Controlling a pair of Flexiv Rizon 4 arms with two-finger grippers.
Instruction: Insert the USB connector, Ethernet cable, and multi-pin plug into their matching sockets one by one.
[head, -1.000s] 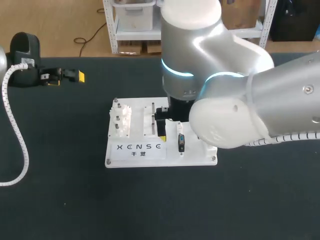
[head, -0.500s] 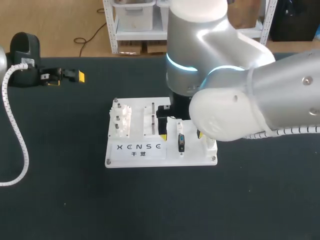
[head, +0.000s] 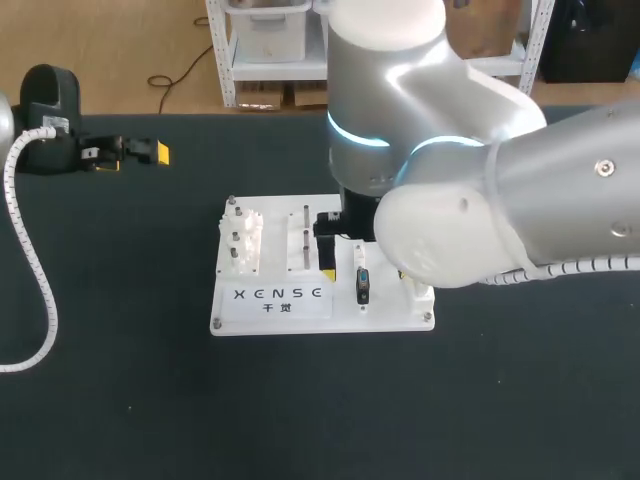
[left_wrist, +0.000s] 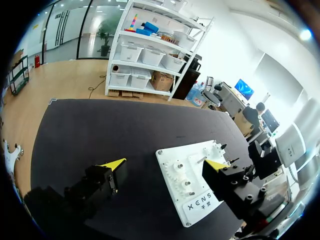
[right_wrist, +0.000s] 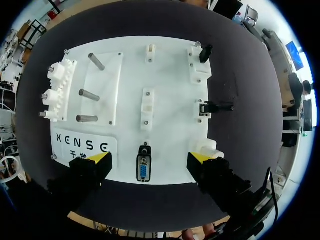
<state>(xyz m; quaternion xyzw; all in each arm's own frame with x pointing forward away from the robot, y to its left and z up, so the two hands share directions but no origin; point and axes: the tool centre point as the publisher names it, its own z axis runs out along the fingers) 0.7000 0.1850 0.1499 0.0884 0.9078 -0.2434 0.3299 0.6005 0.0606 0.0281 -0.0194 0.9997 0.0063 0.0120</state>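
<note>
A white connector board (head: 390, 312) lies mid-table. My right gripper (right_wrist: 152, 159) hangs open just above the board's (right_wrist: 170, 75) near edge. The blue-faced multi-pin plug (right_wrist: 143, 168) stands on the board between the two yellow fingertips, which are well apart from it. It also shows in the head view as the multi-pin plug (head: 362, 285) under my right arm. A black connector (right_wrist: 216, 106) and another black plug (right_wrist: 205, 52) sit in white holders on the board's right side. My left gripper (head: 135, 157) rests far off at the table's back left, open and empty; in its own view the left gripper (left_wrist: 165, 164) faces the board (left_wrist: 192, 205).
White gear posts (right_wrist: 56, 92) and metal pegs (right_wrist: 87, 93) stand on the board's left part. A small white socket block (right_wrist: 146, 107) sits in its middle. My left arm's white coiled cable (head: 35, 280) curves over the black table at the left.
My right arm has swayed slightly to the right and back over the board. Its gripper stays open around the multi-pin plug. The left arm has not moved.
</note>
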